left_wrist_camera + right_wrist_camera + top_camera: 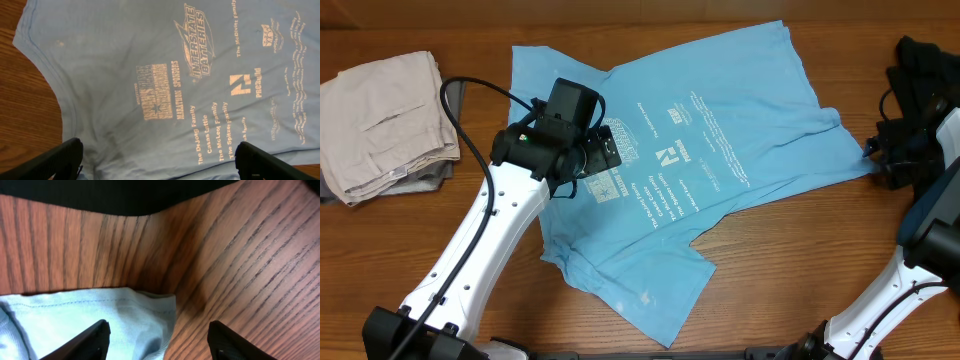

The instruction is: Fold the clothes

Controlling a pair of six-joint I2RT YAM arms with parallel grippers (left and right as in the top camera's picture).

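**Left and right wrist views, lower frame.** The left gripper (159,147) hangs over the printed chest of the light blue short-sleeved cotton T-shirt (720,110), its black fingers spread wide and holding nothing. The right gripper (159,326), at the right edge of the overhead view, also has its fingers apart, and the shirt's hemmed corner lies between them unpinched.

**Overhead view, centre.** The shirt lies rumpled across mid-frame, with one flap reaching toward the bottom edge. We judge two risks: jaws closing at the corner may catch only a thin edge that slips free, or wrinkles may bunch two layers and skew the fold.

**Beyond.** The brown wood-grain table (790,270) looks smooth, and folded beige khaki trousers (380,120) rest at upper left. We see nothing of the room
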